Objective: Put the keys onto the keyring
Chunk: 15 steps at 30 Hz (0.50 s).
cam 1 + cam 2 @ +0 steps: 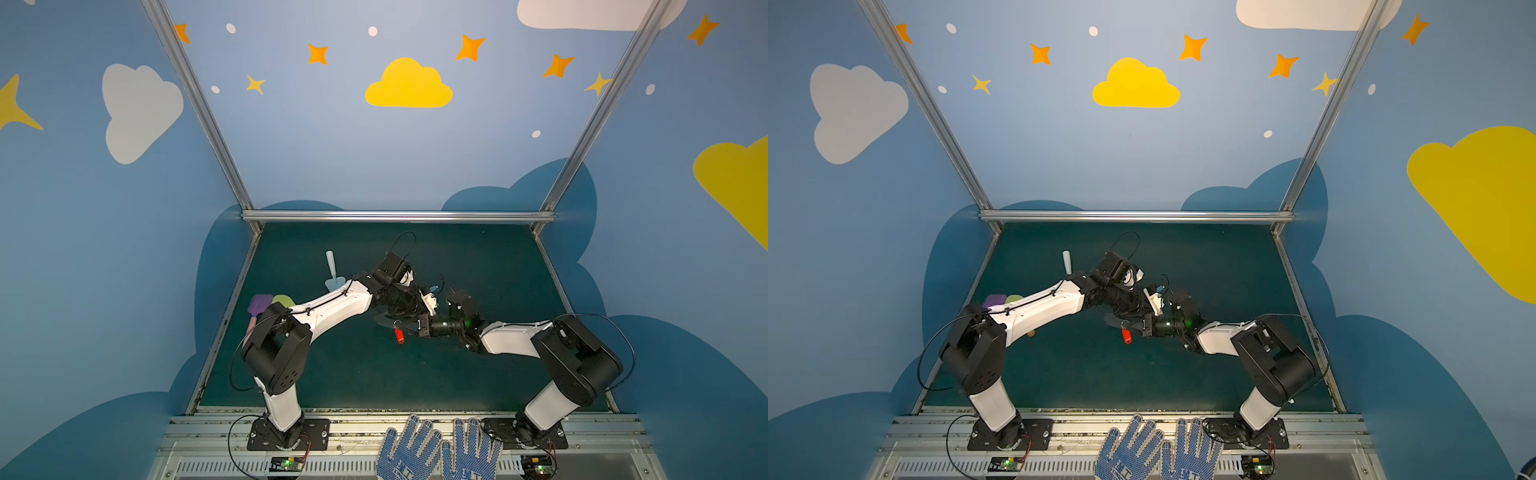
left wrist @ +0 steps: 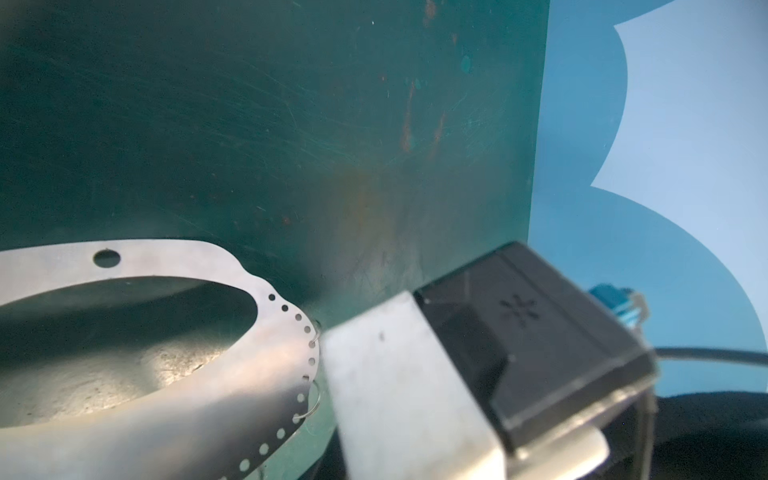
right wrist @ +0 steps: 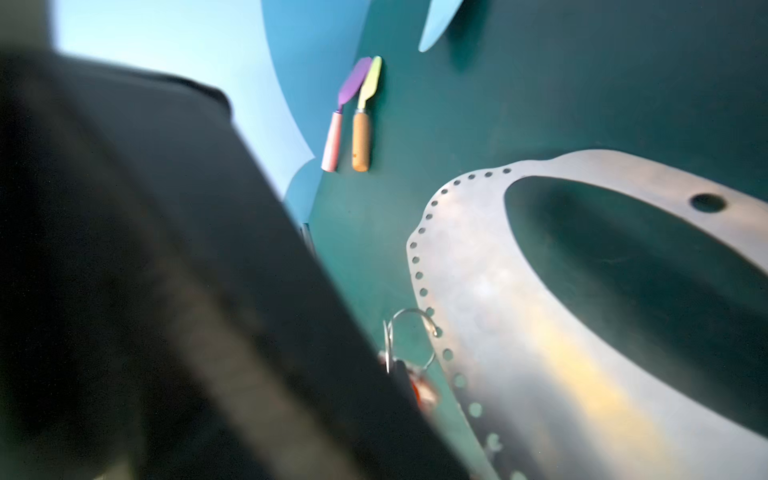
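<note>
The keyring (image 2: 286,374), a flat grey oval plate with a big centre hole and tiny rim holes, hangs above the green mat (image 1: 353,374) mid-table; both top views show it dark (image 1: 384,321) (image 1: 1115,322). A thin wire ring (image 3: 411,332) hooks through its rim. The keys (image 1: 400,335) (image 1: 1126,336), one red-headed key, dangle from that ring; in the right wrist view the red head (image 3: 420,388) is blurred. My right gripper (image 1: 420,327) is shut at the plate's near edge. My left gripper (image 1: 405,312) hovers just above the plate, its jaws hidden.
Three pastel toy shovels lie at back left: light blue (image 1: 332,270), purple (image 1: 259,305) and green (image 1: 284,300). Blue-dotted work gloves (image 1: 440,451) rest on the front rail. Metal frame posts and blue walls enclose the mat. The right wrist camera (image 2: 519,345) crowds the left wrist view.
</note>
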Each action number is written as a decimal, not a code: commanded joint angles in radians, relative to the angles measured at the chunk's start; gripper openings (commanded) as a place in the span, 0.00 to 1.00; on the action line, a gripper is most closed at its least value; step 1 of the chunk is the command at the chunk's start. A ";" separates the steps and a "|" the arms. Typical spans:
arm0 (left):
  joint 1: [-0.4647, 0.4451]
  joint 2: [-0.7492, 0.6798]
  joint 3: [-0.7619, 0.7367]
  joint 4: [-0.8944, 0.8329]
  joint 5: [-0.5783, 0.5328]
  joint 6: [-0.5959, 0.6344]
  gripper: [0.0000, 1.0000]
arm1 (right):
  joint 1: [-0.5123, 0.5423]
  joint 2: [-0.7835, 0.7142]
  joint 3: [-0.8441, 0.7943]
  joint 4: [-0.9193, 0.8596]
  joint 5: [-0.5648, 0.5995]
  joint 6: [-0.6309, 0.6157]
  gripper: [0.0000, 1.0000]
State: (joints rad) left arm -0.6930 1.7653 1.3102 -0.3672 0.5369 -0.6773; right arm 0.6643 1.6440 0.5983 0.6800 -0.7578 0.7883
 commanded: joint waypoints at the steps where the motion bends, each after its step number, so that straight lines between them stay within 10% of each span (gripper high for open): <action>1: -0.009 -0.054 0.037 -0.031 0.014 0.046 0.29 | -0.001 0.035 -0.021 0.228 -0.064 0.080 0.00; 15: 0.069 -0.312 -0.064 -0.100 -0.127 0.041 0.39 | -0.019 0.206 -0.037 0.635 -0.109 0.348 0.00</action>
State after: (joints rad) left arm -0.6373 1.5028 1.2945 -0.4488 0.4622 -0.6308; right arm 0.6495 1.8423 0.5629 1.1805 -0.8410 1.0756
